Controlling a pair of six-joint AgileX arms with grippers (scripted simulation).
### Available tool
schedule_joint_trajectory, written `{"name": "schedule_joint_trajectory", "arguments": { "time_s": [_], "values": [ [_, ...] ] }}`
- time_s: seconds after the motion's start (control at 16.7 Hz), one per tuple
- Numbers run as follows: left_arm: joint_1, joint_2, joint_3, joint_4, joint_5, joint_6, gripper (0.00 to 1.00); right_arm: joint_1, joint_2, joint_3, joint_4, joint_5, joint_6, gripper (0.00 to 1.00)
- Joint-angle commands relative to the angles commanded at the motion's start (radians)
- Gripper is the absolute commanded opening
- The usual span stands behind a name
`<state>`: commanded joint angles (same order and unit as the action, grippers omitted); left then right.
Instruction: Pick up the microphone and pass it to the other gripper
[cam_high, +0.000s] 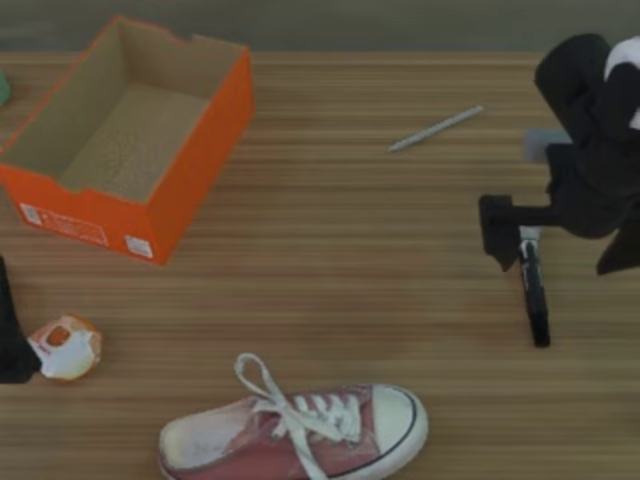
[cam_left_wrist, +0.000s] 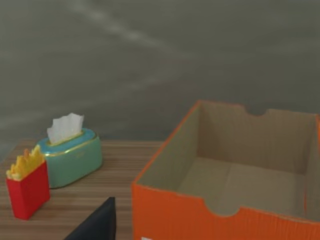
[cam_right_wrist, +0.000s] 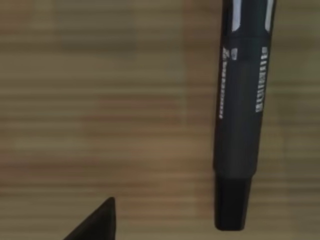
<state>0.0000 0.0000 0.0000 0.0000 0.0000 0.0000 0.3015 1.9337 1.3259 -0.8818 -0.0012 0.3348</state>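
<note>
The microphone lies flat on the table at the right, its slim black handle pointing toward the front edge. Its silver head end sits partly under my right arm. My right gripper hovers open just above that head end, with one black finger to the left of the microphone and the rest of the hand to the right. In the right wrist view the handle with white lettering fills the frame and one fingertip shows beside it, not touching. My left gripper, the other gripper, is parked at the left edge.
An open orange shoe box stands at the back left, also seen in the left wrist view. A pink sneaker lies at the front. A thin grey stick, an orange-white object, a tissue box and a fries carton are also there.
</note>
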Motion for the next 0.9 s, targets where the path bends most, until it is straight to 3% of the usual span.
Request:
{"name": "schedule_joint_trajectory", "arguments": {
  "time_s": [0.48, 0.78, 0.9],
  "values": [
    [0.000, 0.000, 0.000, 0.000, 0.000, 0.000, 1.00, 0.005, 0.188, -0.106, 0.298, 0.002, 0.006, 1.00],
    [0.000, 0.000, 0.000, 0.000, 0.000, 0.000, 1.00, 0.006, 0.206, -0.115, 0.322, 0.002, 0.006, 1.00],
    [0.000, 0.000, 0.000, 0.000, 0.000, 0.000, 1.00, 0.006, 0.206, -0.115, 0.322, 0.002, 0.006, 0.85]
  ]
}}
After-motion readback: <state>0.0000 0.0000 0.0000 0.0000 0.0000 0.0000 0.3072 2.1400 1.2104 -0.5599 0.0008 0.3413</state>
